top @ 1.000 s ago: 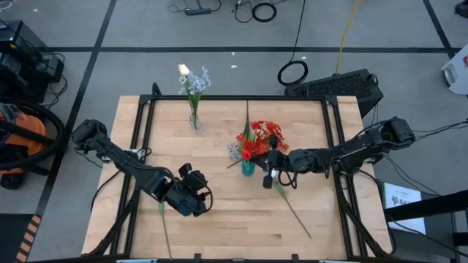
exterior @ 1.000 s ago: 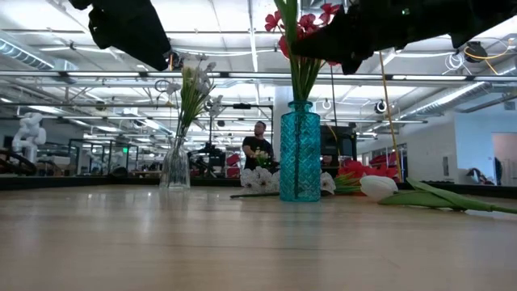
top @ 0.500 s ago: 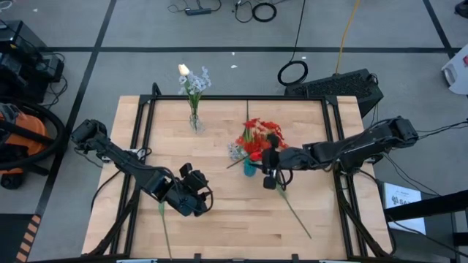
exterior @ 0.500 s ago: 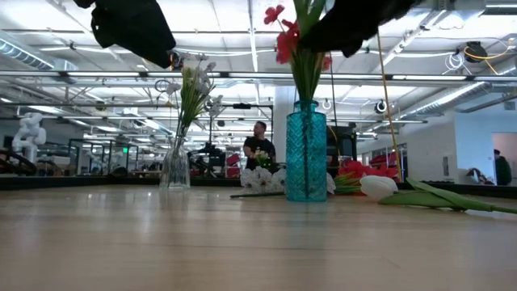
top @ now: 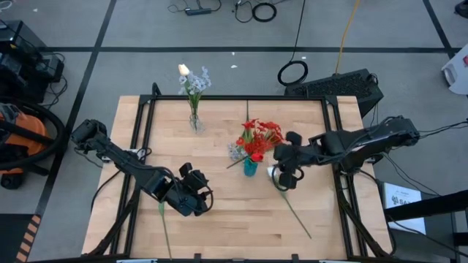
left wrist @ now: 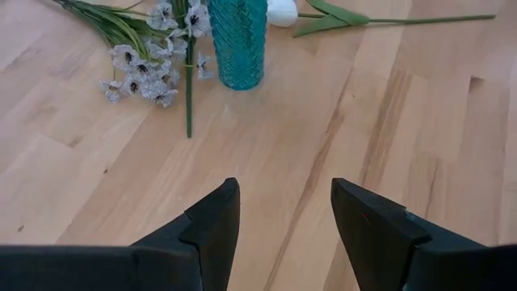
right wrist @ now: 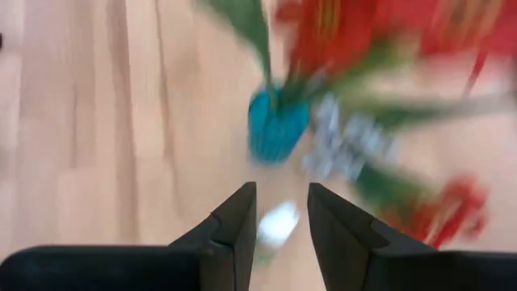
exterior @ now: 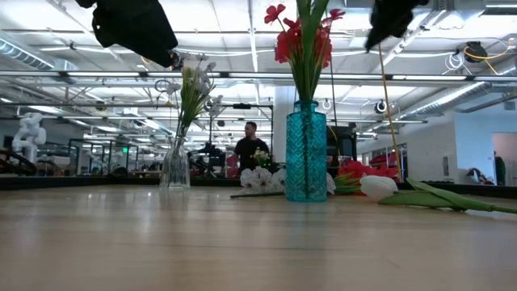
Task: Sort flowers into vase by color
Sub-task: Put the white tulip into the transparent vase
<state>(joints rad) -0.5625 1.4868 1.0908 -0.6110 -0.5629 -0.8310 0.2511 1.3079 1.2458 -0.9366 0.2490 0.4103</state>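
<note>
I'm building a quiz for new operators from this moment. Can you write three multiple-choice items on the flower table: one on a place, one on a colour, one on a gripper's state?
1. Where does the white rosebud lie?
A. In the clear vase
B. On the table beside the teal vase
C. In the left gripper

2. What colour are the blooms standing in the teal vase?
A. Red
B. Yellow
C. Purple

3. How is the left gripper?
A. Shut on a stem
B. Shut on the vase
C. Open, holding nothing

Answers:
1 B: the low view shows it flat on the wood next to that vase.
2 A: red flowers rise from its neck.
3 C: the left wrist view shows bare table between its spread fingers.
</note>
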